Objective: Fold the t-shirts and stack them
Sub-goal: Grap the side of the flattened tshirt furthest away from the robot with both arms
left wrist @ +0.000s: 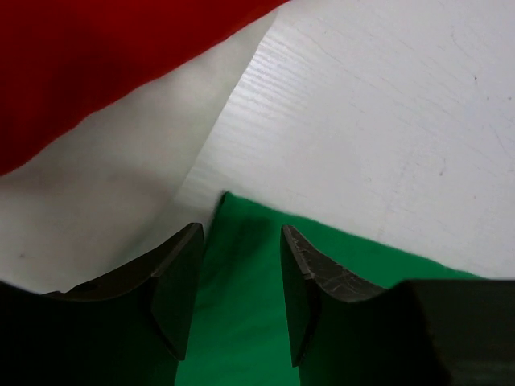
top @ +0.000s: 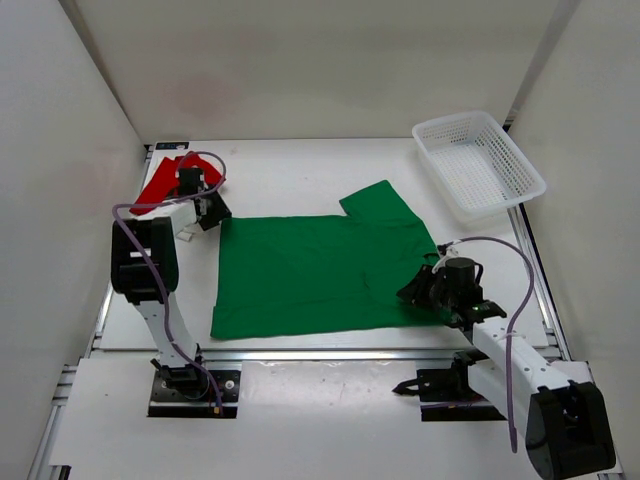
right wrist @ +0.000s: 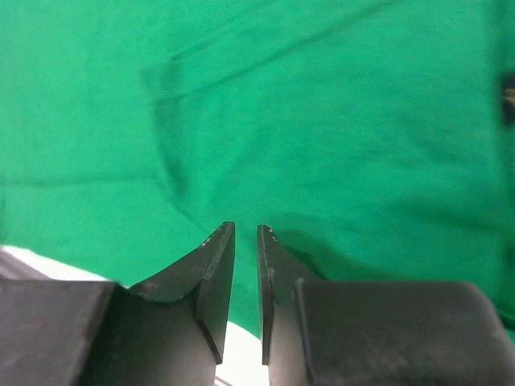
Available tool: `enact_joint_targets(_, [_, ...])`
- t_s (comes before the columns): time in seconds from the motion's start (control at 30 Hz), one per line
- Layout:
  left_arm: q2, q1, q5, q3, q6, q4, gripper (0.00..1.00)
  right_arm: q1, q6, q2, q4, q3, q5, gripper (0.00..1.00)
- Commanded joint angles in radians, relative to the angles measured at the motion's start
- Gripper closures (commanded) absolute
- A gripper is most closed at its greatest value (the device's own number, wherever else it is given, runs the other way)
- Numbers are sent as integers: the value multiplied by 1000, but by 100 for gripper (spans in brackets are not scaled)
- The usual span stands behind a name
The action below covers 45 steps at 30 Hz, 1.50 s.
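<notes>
From the top camera, the left claw point(top: 212, 218) hangs over the far left corner of the deep green cloth t-shirt point(top: 320, 270), which lies spread flat on the white table point(top: 300, 180). The bright red cloth t-shirt point(top: 160, 185) lies crumpled just behind that claw. The right claw point(top: 412, 292) sits at the green shirt's near right edge. The white mesh plastic basket point(top: 518, 150) stands well beyond it.

On the left wrist camera, the left claw point(left wrist: 241, 229) has its jaws moderately apart. The green shirt's corner point(left wrist: 241, 322) lies between and under them, and the red shirt point(left wrist: 96, 64) is ahead to the left.

On the right wrist camera, the right claw point(right wrist: 245, 227) is narrowed to a thin slit. The green shirt point(right wrist: 322, 121) fills everything ahead of the tips. Whether it pinches cloth I cannot tell.
</notes>
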Motion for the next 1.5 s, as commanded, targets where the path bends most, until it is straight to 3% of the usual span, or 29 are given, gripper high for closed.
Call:
enact_joint_targets(0.0, [39, -23, -50, 81, 21, -25, 46, 53, 0, 29, 75, 54, -35, 84])
enact_joint_targets(0.17, [87, -23, -85, 108, 31, -43, 49, 78, -12, 58, 87, 86, -31, 84])
enact_joint_targets(0.27, [90, -22, -72, 105, 27, -39, 60, 60, -22, 74, 105, 123, -34, 83])
enact_joint_targets(0.37, [90, -22, -70, 107, 31, -37, 76, 40, -43, 118, 148, 175, -60, 82])
enact_joint_targets(0.53, [61, -22, -56, 82, 17, -11, 100, 0, -80, 342, 260, 288, -18, 78])
enact_joint_targets(0.77, [72, -57, -32, 165, 4, -57, 100, -57, -160, 802, 279, 679, 93, 67])
enact_joint_targets(0.93, [122, -66, -22, 295, 1, -93, 100, -45, -207, 980, 345, 863, 175, 54])
enact_joint_targets(1.03, [149, -62, -23, 366, 10, -123, 100, -33, -250, 1103, 244, 1021, 212, 51])
enact_joint_targets(1.2, [153, -51, -1, 349, -9, -108, 100, -43, -279, 1296, 110, 1269, 238, 48])
enact_joint_targets(1.47, [150, -40, 36, 312, -21, -70, 100, -30, -328, 1460, -151, 1615, 388, 50])
